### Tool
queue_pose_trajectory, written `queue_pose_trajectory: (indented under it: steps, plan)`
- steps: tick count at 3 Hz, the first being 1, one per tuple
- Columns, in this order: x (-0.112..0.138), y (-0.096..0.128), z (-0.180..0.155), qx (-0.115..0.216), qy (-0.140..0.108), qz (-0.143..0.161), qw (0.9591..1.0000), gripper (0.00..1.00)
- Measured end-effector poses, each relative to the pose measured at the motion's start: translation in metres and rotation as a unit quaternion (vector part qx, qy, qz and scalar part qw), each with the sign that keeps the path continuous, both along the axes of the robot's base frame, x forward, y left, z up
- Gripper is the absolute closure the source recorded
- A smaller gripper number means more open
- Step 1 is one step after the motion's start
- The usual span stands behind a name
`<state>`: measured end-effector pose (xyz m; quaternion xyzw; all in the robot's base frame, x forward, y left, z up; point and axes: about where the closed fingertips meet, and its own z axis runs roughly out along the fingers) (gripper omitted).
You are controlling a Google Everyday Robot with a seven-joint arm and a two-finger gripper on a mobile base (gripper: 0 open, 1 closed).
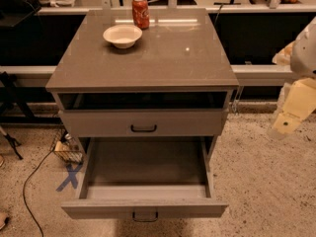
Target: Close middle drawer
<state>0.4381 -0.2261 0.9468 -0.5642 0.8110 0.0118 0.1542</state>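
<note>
Bowl (122, 35) before can (140, 12) on cabinet (187, 58), middle drawer (145, 209) out below, tool (289, 118) right

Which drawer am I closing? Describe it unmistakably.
Find the grey cabinet carrying a bowl and red can; the tool hangs at the picture's right edge. The middle drawer lies below the upper drawer front, and it alone is pulled far out, empty.
</note>
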Motion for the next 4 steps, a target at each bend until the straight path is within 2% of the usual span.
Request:
queue_pose_trajectory:
  steps: [1,2,3,4]
  plan:
    - [-0.002,0.007,-0.073,0.066,0.065,-0.06,0.9939,0.0]
    - [-0.017,0.029,-0.156,0.142,0.127,-0.14,0.9717,0.0]
    - [-0.036,0.067,-0.244,0.212,0.175,-0.212,0.9379,0.0]
    - [-0.029,0.064,-0.239,0.209,0.159,-0.212,0.9413,0.0]
